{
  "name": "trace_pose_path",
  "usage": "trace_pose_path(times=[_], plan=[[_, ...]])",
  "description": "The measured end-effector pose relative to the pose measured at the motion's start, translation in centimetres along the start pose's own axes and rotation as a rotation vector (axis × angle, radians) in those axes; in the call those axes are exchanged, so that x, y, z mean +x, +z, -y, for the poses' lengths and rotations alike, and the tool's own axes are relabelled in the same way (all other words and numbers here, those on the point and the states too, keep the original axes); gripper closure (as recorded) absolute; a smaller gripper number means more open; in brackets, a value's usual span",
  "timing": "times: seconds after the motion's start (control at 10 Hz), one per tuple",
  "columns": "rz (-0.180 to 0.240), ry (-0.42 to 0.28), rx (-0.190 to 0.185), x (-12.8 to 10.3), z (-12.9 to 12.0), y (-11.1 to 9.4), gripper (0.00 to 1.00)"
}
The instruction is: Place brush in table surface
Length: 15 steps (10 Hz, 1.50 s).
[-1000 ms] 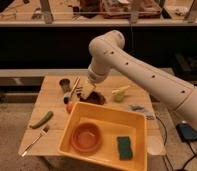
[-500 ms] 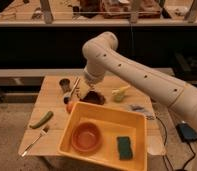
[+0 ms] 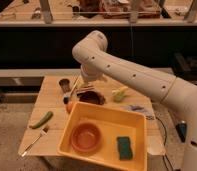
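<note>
The brush lies slanted on the table surface, its pale stick handle pointing toward the back and its small head near the orange thing. My gripper, a pale shape at the end of the white arm, hangs over the tabletop just right of the brush and behind the yellow tub. It stands open, and I see nothing held in it.
A yellow tub at the front holds an orange bowl and a green sponge. A small dark cup stands at the back left. A green vegetable and a metal fork lie front left; a yellow-green item is behind the tub.
The arm has swung a little to the left and down, bringing the gripper closer to the brush. The objects on the table have not moved.
</note>
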Motion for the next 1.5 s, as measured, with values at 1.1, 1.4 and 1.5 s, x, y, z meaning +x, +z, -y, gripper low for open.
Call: trace_pose_path(times=[1.1, 1.4, 1.5], plan=[[-0.059, 0.397, 0.062, 4.8, -0.6, 2.8, 0.20], [-0.073, 0.517, 0.176, 10.8, 0.6, 7.1, 0.20], [-0.077, 0.573, 0.202, 12.2, 1.6, 8.5, 0.20]])
